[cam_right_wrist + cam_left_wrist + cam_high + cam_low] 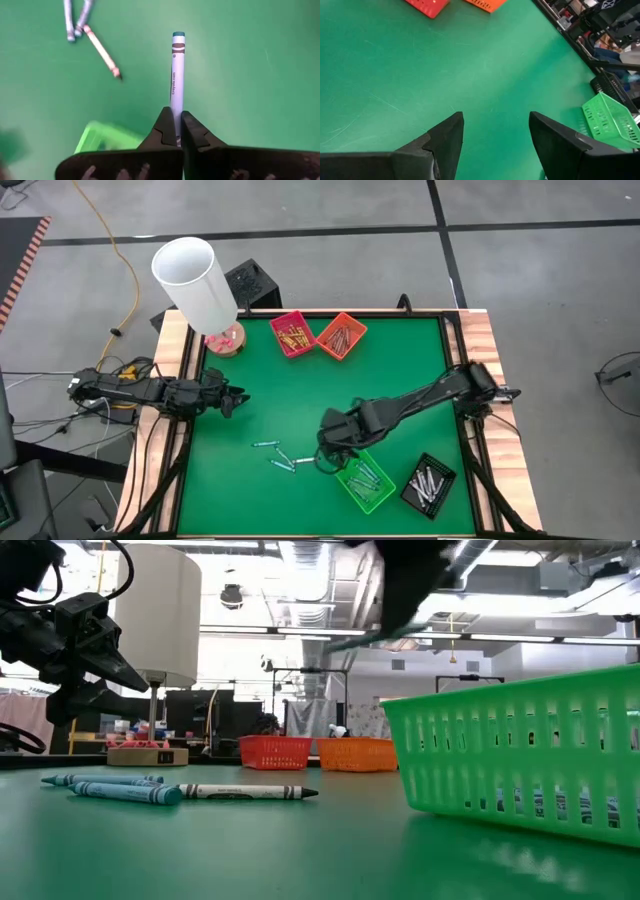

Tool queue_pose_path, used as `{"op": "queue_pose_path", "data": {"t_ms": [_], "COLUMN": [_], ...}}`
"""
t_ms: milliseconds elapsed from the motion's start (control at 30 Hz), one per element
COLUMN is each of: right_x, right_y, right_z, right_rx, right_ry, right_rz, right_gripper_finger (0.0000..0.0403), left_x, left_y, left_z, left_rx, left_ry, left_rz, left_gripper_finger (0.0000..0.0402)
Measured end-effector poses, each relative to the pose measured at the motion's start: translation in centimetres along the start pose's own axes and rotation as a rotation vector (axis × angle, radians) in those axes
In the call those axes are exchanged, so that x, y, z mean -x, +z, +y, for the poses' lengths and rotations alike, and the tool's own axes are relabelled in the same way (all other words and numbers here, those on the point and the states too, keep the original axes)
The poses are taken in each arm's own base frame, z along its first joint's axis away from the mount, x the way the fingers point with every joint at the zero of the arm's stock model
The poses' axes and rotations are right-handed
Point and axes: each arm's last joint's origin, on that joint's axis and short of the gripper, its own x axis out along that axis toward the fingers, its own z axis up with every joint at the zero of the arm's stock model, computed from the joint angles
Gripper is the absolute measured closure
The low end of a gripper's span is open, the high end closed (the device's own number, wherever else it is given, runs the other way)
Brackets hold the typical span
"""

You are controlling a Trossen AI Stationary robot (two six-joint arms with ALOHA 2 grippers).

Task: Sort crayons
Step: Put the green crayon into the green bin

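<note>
On the green mat (300, 395) we see the right gripper (177, 131) pinching a teal crayon (176, 80) just above the green basket (520, 755), loose crayons (115, 787) lying beside that basket, the left gripper (495, 137) partly open, and ceiling lights beyond.

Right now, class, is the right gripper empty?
No: in the right wrist view the right gripper is shut on a blue crayon pointing out past its fingertips.
</note>
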Motion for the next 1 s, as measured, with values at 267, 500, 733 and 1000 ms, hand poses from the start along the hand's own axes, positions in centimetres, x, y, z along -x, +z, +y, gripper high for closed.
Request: {"op": "queue_pose_path", "data": {"t_ms": [267, 500, 733, 1000], "right_x": [3.6, 3.9, 3.2, 1.1], "right_y": [-3.8, -6.2, -7.4, -8.2], "right_z": [0.2, 2.3, 3.9, 5.7], "right_rx": [-0.243, -0.292, -0.36, -0.369], "right_ry": [-0.021, 0.0, 0.008, -0.005], "right_rz": [0.121, 0.166, 0.184, 0.19], "right_gripper_finger": [0.0401, 0.0401, 0.0401, 0.0401], "left_x": [0.0, 0.0, 0.0, 0.0], "left_y": [0.0, 0.0, 0.0, 0.0], "left_z": [0.0, 0.0, 0.0, 0.0], "left_rx": [0.0, 0.0, 0.0, 0.0], "left_ry": [0.0, 0.0, 0.0, 0.0], "left_rz": [0.0, 0.0, 0.0, 0.0], "left_gripper_finger": [0.0186, 0.0186, 0.0186, 0.0186]}}
